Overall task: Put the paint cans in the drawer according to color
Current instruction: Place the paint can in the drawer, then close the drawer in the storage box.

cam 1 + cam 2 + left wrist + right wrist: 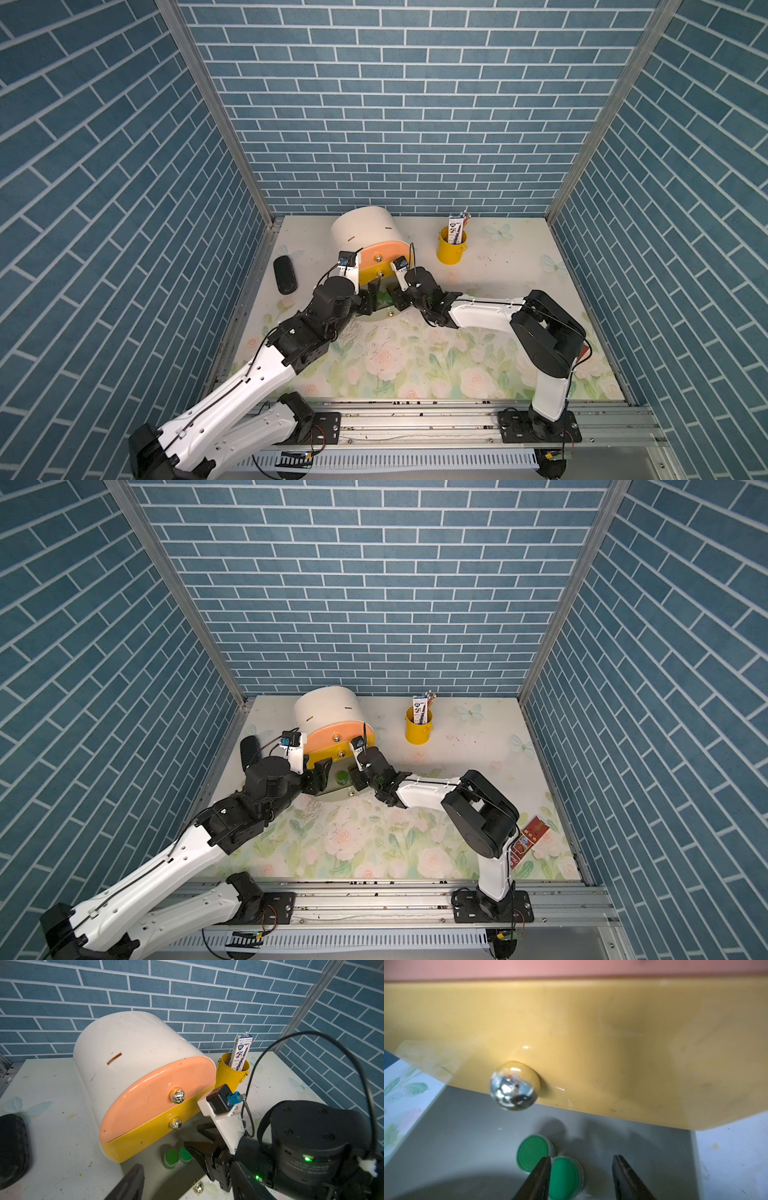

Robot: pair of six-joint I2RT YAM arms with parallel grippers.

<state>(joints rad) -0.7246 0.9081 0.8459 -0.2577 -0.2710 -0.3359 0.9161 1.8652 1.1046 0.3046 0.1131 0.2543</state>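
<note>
The drawer cabinet stands at the back with its peach and yellow fronts shut and its grey bottom drawer pulled out. Two green-lidded paint cans rest side by side on the grey drawer floor; both also show in the left wrist view. My right gripper hangs open over them. The nearer can leans against one finger, and a clear gap separates it from the other finger. My left gripper hovers at the drawer's left side, its jaws apart and nothing visible between them.
A yellow metal bucket holding a pencil box stands right of the cabinet. A black oval case lies to its left by the wall. A red packet lies behind the right arm. Brick walls enclose three sides.
</note>
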